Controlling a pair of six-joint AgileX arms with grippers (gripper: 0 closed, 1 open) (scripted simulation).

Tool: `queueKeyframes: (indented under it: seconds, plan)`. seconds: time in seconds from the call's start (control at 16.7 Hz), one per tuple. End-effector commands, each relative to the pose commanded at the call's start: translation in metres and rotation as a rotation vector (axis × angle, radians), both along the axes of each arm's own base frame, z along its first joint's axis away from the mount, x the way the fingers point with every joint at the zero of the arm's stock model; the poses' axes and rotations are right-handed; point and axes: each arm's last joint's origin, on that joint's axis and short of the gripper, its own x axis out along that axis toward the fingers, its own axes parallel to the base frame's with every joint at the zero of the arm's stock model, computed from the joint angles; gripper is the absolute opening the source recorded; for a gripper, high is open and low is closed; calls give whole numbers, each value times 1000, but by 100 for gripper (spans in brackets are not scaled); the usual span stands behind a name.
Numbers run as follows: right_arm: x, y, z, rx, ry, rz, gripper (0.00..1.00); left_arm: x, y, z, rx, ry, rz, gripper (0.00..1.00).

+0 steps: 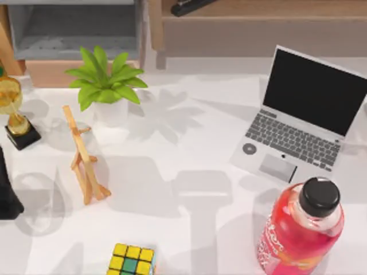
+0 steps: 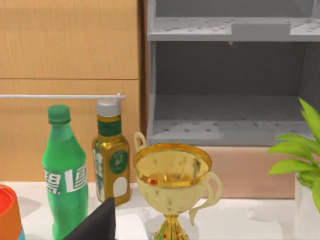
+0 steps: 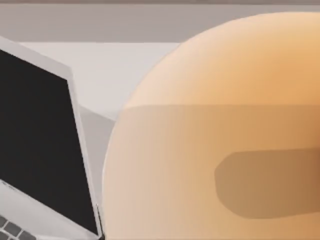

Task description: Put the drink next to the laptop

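The drink sits hard up against my right wrist camera, a broad pale orange-beige wall. Just beside it is the laptop, whose black screen edge nearly touches the cup's outline. I judge the cup is at my right gripper, close to the laptop's screen side. Whether that gripper is clamped on it or free of it, I cannot tell.

From above, the laptop stands open, with a pink bottle near its front edge. My left arm is parked well apart from the laptop, across the table. I cannot tell how its gripper is set either.

I expect the cup to be light, thin-walled and springy, so a hard squeeze would buckle it or strain the sealed top. Smooth plastic may slip, and the liquid will slosh if tilted. I would take it around the mid-body, below the seal and above the base. I would keep it upright, use only moderate pressure, and set it down clear of the screen and the bottle.
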Motion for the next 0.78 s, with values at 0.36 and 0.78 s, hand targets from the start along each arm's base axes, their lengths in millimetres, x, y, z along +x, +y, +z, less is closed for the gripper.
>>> queueKeyframes:
  seconds: [0.36,0.78]
  plan:
    - [0,0,0,0,0,0,83,0,0,0,0,0,0,100]
    - [0,0,0,0,0,0,100,0,0,0,0,0,0,100]
